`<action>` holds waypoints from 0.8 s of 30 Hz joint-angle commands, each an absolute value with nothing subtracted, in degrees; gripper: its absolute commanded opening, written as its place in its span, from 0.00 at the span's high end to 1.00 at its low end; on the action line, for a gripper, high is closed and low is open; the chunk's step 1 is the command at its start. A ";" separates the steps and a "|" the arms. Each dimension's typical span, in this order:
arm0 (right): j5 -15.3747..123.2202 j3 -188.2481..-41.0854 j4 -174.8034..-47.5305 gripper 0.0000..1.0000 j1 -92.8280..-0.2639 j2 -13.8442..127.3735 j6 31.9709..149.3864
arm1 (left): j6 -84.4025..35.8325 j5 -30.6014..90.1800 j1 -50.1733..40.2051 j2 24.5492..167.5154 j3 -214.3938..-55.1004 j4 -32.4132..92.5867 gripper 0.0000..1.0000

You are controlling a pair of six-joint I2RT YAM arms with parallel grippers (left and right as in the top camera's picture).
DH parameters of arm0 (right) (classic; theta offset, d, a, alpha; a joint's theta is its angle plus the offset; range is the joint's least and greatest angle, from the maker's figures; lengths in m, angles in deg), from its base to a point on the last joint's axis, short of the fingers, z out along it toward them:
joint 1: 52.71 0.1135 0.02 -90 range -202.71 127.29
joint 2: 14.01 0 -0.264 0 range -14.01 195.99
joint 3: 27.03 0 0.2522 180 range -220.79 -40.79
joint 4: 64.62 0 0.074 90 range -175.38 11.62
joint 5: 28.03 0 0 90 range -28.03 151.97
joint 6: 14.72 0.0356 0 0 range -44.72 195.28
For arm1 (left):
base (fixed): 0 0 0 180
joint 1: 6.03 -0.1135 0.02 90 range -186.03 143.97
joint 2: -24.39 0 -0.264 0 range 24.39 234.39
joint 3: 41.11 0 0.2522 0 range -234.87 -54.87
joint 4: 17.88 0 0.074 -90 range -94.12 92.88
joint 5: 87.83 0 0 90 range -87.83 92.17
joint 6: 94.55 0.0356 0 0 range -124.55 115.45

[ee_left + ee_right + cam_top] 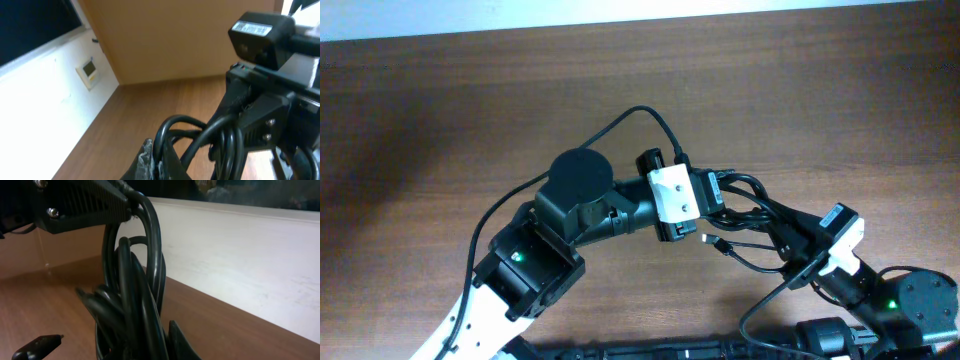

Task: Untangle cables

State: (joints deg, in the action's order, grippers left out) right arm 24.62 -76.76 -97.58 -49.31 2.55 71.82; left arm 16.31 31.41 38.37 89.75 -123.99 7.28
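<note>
The cables (752, 215) are a bundle of glossy black cords held above the wooden table between my two grippers. My left gripper (720, 195) is shut on the bundle's left side. My right gripper (788, 248) is shut on its right side. A loose plug end (716, 242) hangs below the bundle. In the left wrist view the loops (200, 135) rise from my left jaws (160, 161), with the right gripper (260, 107) just behind. In the right wrist view the cords (131, 295) stand up from my right jaws (155, 347) to the left gripper (80, 205). The plug (37, 345) lies low left.
The brown wooden table (470, 110) stretches to the left and back. The left arm's own thick black wire (642, 113) arches over its wrist. A white wall (250, 270) borders the table, with a small wall panel (89, 71) on it.
</note>
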 commanded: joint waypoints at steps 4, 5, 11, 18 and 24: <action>24.19 -76.69 -99.22 0.96 -49.40 1.96 70.99 | 15.11 29.81 37.69 88.79 -125.30 -2.25 1.00; 24.16 -76.69 -99.22 0.96 -49.40 1.96 70.99 | 16.99 29.81 37.69 88.92 -125.30 -4.90 1.00; 24.21 -76.69 -99.18 0.96 -49.40 1.96 70.99 | 30.11 29.83 37.69 88.94 -125.30 -9.73 1.00; 24.30 -76.69 -98.94 0.96 -49.42 1.96 70.99 | 35.85 29.83 37.69 88.92 -125.30 -3.56 0.01; 24.78 -76.69 -97.43 0.96 -49.42 1.96 71.01 | 27.07 25.77 37.69 88.92 -125.30 7.74 0.01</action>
